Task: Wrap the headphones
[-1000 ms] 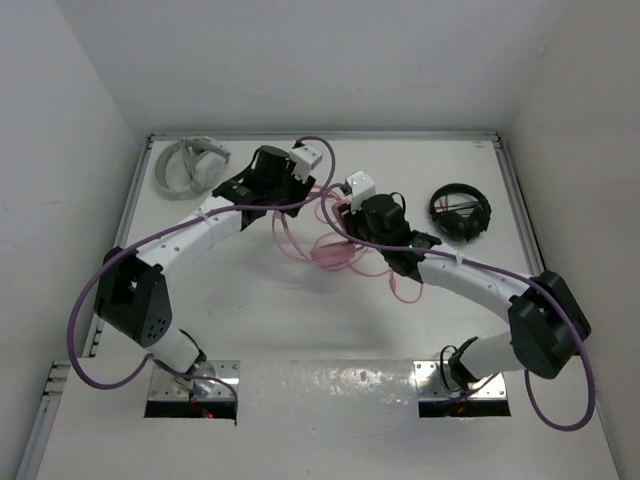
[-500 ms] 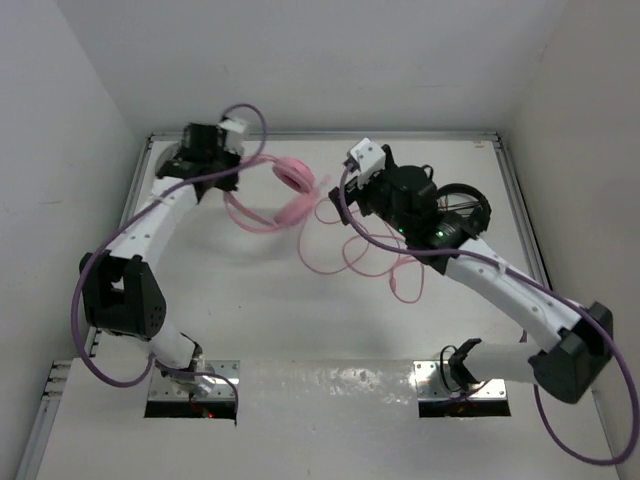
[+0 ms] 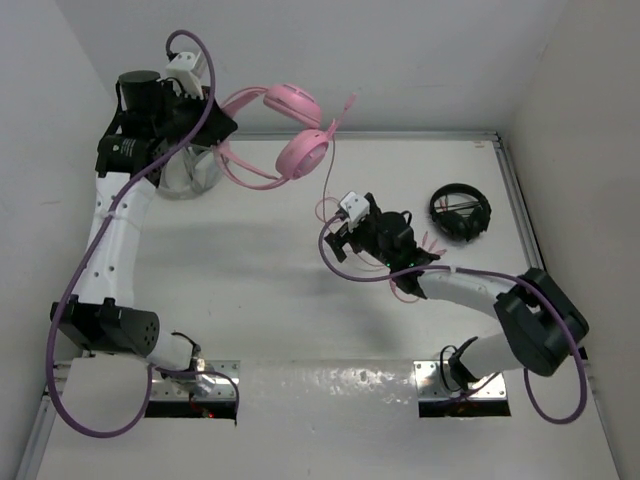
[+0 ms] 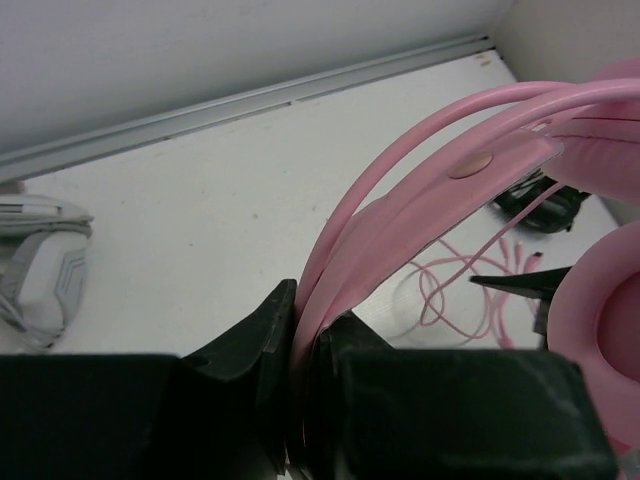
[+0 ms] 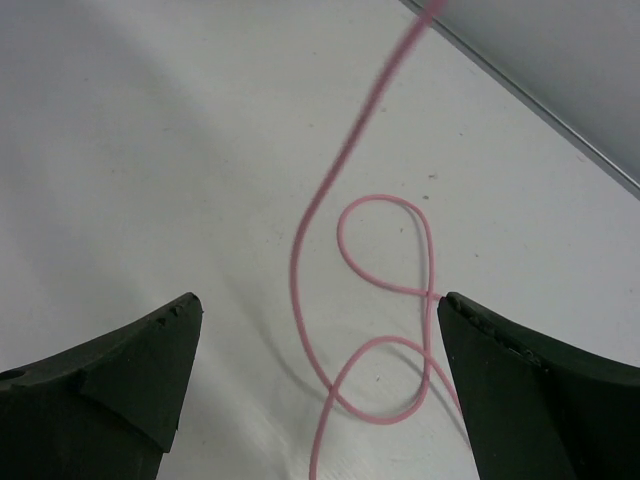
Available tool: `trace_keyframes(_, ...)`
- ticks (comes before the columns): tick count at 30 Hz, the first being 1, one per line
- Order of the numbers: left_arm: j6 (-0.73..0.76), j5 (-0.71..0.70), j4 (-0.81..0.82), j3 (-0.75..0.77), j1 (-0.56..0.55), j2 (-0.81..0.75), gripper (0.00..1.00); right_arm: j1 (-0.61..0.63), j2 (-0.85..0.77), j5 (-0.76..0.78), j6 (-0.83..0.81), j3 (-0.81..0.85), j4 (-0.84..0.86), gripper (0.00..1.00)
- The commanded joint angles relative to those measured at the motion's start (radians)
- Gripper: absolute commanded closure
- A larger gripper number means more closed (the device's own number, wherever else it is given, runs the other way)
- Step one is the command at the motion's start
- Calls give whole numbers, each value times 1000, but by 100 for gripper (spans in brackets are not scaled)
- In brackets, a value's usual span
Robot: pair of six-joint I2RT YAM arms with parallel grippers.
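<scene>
The pink headphones [image 3: 292, 125] hang in the air at the back left, lifted off the table. My left gripper [image 3: 220, 138] is shut on their headband [image 4: 420, 190], which runs up out of the jaws [image 4: 305, 322]; one earcup [image 4: 600, 310] fills the right edge of the left wrist view. The thin pink cable [image 3: 328, 175] drops from the earcups to loose loops [image 3: 405, 280] on the table. My right gripper [image 3: 338, 236] is low over the table, wide open, with a cable loop [image 5: 300, 250] lying on the table between its fingers [image 5: 318, 305], untouched.
Grey-white headphones [image 3: 188, 172] lie at the back left corner under my left arm, and show in the left wrist view [image 4: 40, 285]. Black headphones [image 3: 460, 212] lie at the back right. A metal rail [image 3: 420, 133] and white walls bound the table.
My left arm has swung up and to the back left, lifting the headphones off the table. My right gripper has opened wide over the table by the cable loops.
</scene>
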Motion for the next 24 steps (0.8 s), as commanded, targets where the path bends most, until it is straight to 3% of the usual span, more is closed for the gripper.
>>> trace_keyframes(1, -110, 119, 3, 82, 19, -16, 100, -5, 40, 142, 31, 9, 258, 1)
trace_keyframes(3, -118, 165, -14, 90, 19, -17, 100, -7, 102, 184, 34, 26, 274, 1)
trace_keyframes(8, -153, 258, -20, 108, 19, -6, 100, -7, 273, 80, 22, 115, 226, 1)
trace_keyframes(11, -162, 241, -26, 144, 25, -2, 100, -10, 390, 178, 40, 159, 207, 5)
trace_keyframes(12, -164, 235, -27, 150, 28, -2, 100, -19, 413, 190, 40, 176, 188, 11)
trace_keyframes(13, -167, 233, -27, 154, 42, -2, 100, -19, 442, 206, 43, 179, 168, 31)
trace_keyframes(15, -187, 235, -17, 161, 56, 4, 100, -17, 446, 192, 65, 181, 86, 55)
trace_keyframes(16, -203, 233, -6, 153, 56, 17, 100, -13, 423, 130, 95, 182, 11, 77)
trace_keyframes(17, -214, 229, 6, 144, 80, 24, 100, -5, 407, 111, 108, 187, -31, 84)
trace_keyframes(19, -242, 218, 56, 112, 82, 53, 100, 51, 357, 107, 148, 233, -130, 94)
trace_keyframes(20, -272, 209, 83, 69, 82, 64, 100, 111, 347, 111, 143, 309, -268, 99)
trace_keyframes(22, -300, 192, 136, 30, 82, 104, 100, 189, 349, 124, 73, 429, -449, 100)
trace_keyframes(23, -308, 160, 158, 1, 82, 116, 100, 232, 382, 188, 45, 501, -657, 100)
trace_keyframes(24, -309, 137, 176, -17, 80, 141, 100, 316, 408, 212, 21, 664, -765, 100)
